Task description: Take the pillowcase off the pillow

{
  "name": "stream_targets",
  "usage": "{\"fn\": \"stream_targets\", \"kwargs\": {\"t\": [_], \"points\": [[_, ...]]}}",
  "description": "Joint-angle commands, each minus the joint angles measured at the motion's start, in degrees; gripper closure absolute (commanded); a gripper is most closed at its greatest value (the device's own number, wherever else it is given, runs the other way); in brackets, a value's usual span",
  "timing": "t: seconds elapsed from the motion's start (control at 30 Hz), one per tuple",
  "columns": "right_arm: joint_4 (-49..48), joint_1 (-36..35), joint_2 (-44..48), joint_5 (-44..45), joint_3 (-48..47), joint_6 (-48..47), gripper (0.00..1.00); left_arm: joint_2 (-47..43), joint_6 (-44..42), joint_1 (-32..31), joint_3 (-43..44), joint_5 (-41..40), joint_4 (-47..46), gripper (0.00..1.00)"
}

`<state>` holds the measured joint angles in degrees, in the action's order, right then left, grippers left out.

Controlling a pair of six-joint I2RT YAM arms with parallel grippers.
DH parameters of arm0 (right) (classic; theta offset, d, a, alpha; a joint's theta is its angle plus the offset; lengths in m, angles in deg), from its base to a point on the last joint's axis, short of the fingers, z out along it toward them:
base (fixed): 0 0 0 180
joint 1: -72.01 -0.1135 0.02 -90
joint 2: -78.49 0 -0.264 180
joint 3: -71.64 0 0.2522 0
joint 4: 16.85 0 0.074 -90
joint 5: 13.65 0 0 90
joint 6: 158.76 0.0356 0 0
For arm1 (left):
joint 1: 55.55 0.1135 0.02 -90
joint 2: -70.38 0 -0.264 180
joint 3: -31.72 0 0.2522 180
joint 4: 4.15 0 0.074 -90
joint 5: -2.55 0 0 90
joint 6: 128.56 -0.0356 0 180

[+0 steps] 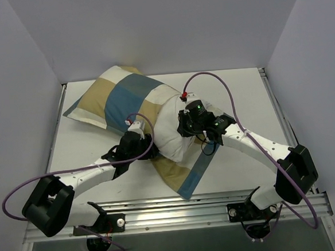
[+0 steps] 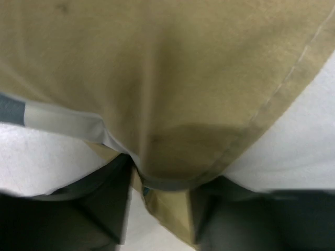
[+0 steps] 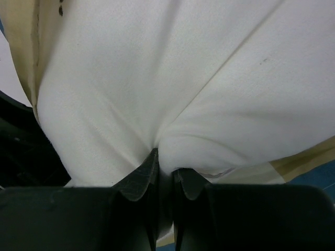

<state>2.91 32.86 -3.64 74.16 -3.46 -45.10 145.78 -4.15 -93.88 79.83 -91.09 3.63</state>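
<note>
The pillowcase (image 1: 122, 100) has blue, tan and cream blocks and lies slantwise across the table, with its open end spread flat at the front (image 1: 185, 179). The white pillow (image 1: 170, 128) bulges out of that open end. My left gripper (image 1: 150, 151) is at the pillowcase's edge beside the pillow. In the left wrist view it (image 2: 159, 209) is closing, still half open, around a fold of tan pillowcase fabric (image 2: 157, 78). My right gripper (image 1: 184, 129) is shut on a pinch of the pillow. The right wrist view shows it (image 3: 166, 167) gripping the white pillow cloth (image 3: 157, 78).
Grey walls close in the white table (image 1: 82, 146) at the back, left and right. A metal rail (image 1: 179, 208) runs along the near edge by the arm bases. Purple cables (image 1: 222, 81) loop above both arms.
</note>
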Motion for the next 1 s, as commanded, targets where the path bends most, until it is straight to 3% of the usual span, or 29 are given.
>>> {"fn": "stream_targets", "kwargs": {"t": [0.0,0.07,0.17,0.2,0.23,0.27,0.3,0.4,0.5,0.63,0.97], "points": [[0.94,-1.1,2.41,-2.2,-3.52,-1.51,0.97,3.87,-0.22,0.0,-0.6,-2.08,-10.36,0.55],[2.08,-1.01,3.37,-2.02,-3.7,-2.04,0.97,5.8,-1.27,0.01,-1.21,-0.24,-13.52,0.61],[3.14,-0.83,4.69,-1.15,-3.35,-2.13,0.98,6.34,-1.63,-0.17,-3.4,3.37,-19.15,0.6],[3.66,-0.83,4.87,-0.97,-3.35,-2.39,0.93,6.34,-1.72,-0.17,-3.58,3.46,-19.59,0.67],[4.36,-0.83,5.13,-0.53,-3.52,-2.74,0.87,6.17,-1.81,-0.17,-3.5,3.64,-19.42,0.86],[5.76,-1.01,5.22,-0.44,-3.78,-3.53,0.78,5.91,-2.15,-0.26,-3.24,3.64,-18.9,0.91],[6.21,-1.53,5.48,-0.53,-4.05,-4.14,0.57,5.73,-2.42,-0.26,-2.54,3.64,-18.46,0.93],[8.06,-3.37,6.71,-0.7,-4.31,-5.81,0.25,4.85,-3.04,-0.17,-1.05,3.46,-17.14,0.93],[8.59,-4.96,7.77,-0.27,-3.96,-6.61,0.09,4.23,-3.65,-0.17,0.1,3.29,-15.65,0.92],[8.85,-8.81,6.11,2.19,-2.73,-6.0,0.0,4.06,-3.83,-0.26,0.98,3.64,-15.29,0.92],[1.12,-12.79,-3.12,18.18,4.82,-2.04,0.0,2.21,-3.48,-0.26,1.07,4.61,-14.5,0.92]]}}
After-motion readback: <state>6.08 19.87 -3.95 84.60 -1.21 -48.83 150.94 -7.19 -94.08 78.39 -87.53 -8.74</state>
